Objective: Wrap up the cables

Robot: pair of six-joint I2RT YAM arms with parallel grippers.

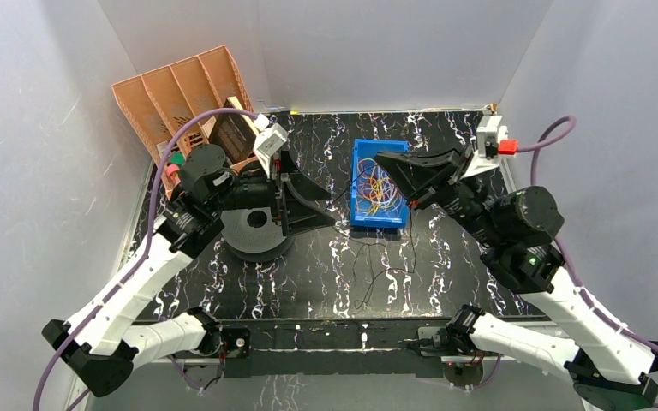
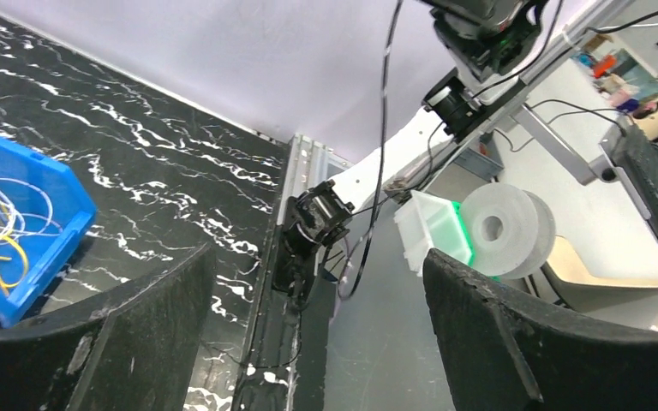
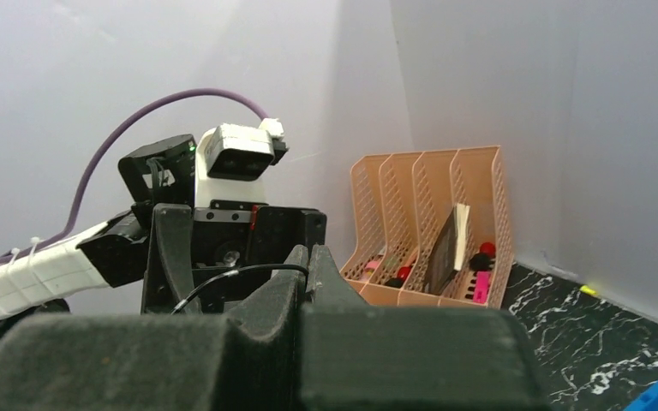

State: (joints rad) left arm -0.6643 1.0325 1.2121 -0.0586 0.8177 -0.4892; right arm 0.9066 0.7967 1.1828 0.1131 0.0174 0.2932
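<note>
Cables [image 1: 375,190]: a loose tangle of yellow, orange, red and pale strands lies inside the blue bin [image 1: 362,151], which sits on the black marbled table [image 1: 308,282] between the two arms. One thin dark cable [image 3: 240,271] arcs away from the tips of the right gripper [image 1: 382,160]. That gripper is clenched, the strand pinched at the seam of its fingers, and hangs over the bin's far half. The left gripper [image 1: 332,211] stands spread wide and holds nothing, just left of the bin. A black spool [image 1: 253,241] rests beneath the left arm. An orange file organizer [image 1: 171,94] occupies the far left corner.
</note>
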